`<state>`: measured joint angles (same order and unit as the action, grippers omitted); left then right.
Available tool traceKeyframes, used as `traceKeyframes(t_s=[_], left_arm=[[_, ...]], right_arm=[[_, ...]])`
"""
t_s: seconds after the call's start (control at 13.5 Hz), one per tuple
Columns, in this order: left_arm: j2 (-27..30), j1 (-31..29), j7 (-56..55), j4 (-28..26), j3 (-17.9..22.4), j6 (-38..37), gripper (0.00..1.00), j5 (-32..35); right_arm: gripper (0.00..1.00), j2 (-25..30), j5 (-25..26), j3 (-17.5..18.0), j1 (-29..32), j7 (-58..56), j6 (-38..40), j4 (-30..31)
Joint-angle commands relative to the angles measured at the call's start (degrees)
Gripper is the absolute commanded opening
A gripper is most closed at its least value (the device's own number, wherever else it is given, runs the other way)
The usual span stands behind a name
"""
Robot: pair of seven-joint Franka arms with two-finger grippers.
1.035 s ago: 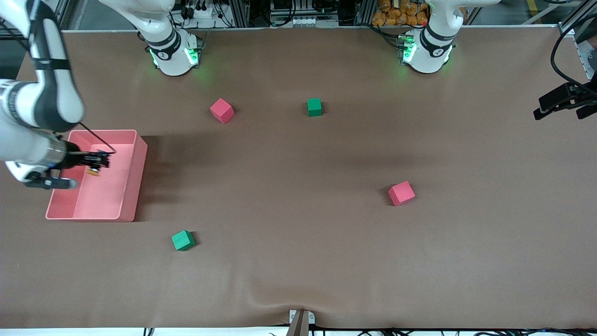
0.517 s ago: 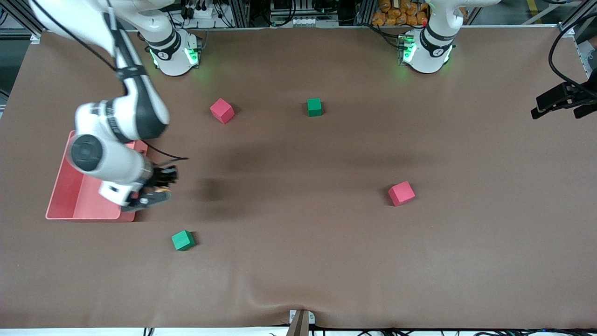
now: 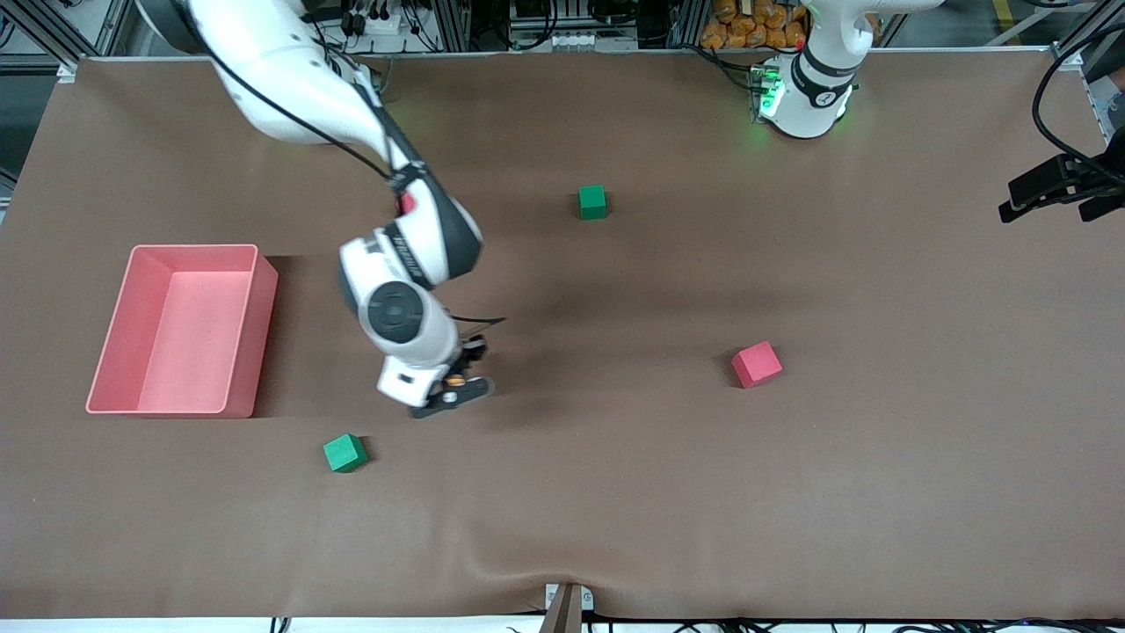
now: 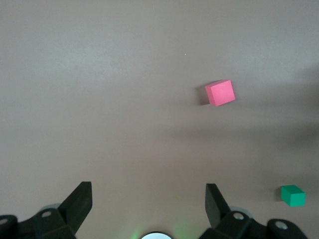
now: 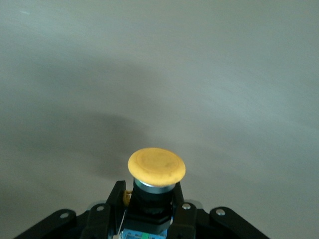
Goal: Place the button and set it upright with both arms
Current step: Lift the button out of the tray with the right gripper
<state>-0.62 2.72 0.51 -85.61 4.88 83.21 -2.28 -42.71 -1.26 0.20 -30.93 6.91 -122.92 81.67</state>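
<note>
So the right gripper [image 3: 457, 380] is clamped on the button [image 3: 454, 381] — in the right wrist view its orange cap [image 5: 156, 167] sticks out past the fingers [image 5: 115, 196], black body pinched between them. It hangs over bare table [image 3: 615, 492], roughly mid-table, between the pink bin [image 3: 255, 334] and the red cube [image 3: 757, 364]. One green cube [image 3: 344, 453] sits on the table below it in the front view, the other green cube [image 3: 592, 201] lies closer to the bases. The left gripper [image 4: 149, 204] waits at the left arm's end of the table, jaws spread wide — nothing in them.
</note>
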Motion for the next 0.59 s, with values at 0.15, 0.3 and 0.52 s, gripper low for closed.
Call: traceKeyframes(t_s=[0.15, 0.3, 0.52], left_arm=[[-0.61, -0.96, 3.35, 0.88, 0.05, -1.38, 1.00, -0.27], [-0.70, -0.96, 3.97, 0.97, 0.05, -1.39, 1.00, -0.45], [-0.70, -0.69, 4.06, 0.97, 0.05, -1.39, 1.00, -0.45]], right_arm=[[0.13, -7.46, -2.35, -0.82, -7.28, 5.82, -5.13, -4.67], [0.13, -9.05, -2.35, -0.82, -8.44, 7.76, -5.14, -5.73], [0.16, -9.14, -2.61, -0.82, -9.40, 10.48, -4.79, -5.65]])
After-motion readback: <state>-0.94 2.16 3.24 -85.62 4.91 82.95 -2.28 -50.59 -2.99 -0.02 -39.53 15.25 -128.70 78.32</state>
